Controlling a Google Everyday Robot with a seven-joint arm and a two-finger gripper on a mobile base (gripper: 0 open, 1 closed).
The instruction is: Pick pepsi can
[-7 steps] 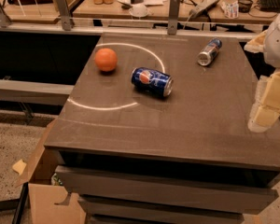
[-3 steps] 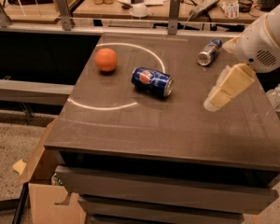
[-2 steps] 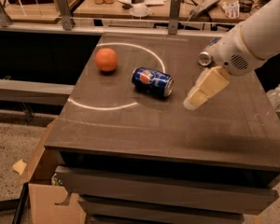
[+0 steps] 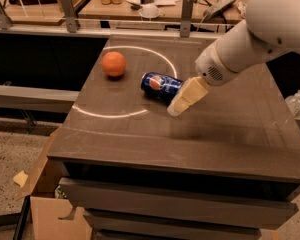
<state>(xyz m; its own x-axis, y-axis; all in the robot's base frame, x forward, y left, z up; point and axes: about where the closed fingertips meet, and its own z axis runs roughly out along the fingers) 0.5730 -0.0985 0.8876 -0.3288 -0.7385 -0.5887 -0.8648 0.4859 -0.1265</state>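
Observation:
The pepsi can (image 4: 160,85) is dark blue with a round red-white-blue logo. It lies on its side on the dark table (image 4: 155,139), near the middle and inside a white painted arc. My gripper (image 4: 177,108) is cream-coloured and hangs from the white arm (image 4: 250,34), which reaches in from the upper right. The gripper points down and to the left. It sits just right of the can's right end, over the can or touching it; I cannot tell which.
An orange ball (image 4: 113,64) rests left of the can. A cardboard box (image 4: 50,216) stands on the floor at the lower left. A plastic bottle (image 4: 294,102) is beyond the table's right edge. A cluttered bench (image 4: 140,4) runs behind the table.
The arm has swung from the table's right side leftward across it, bringing the gripper to the can's right end. The can and ball have not moved. The slim silver can is now hidden behind the arm.

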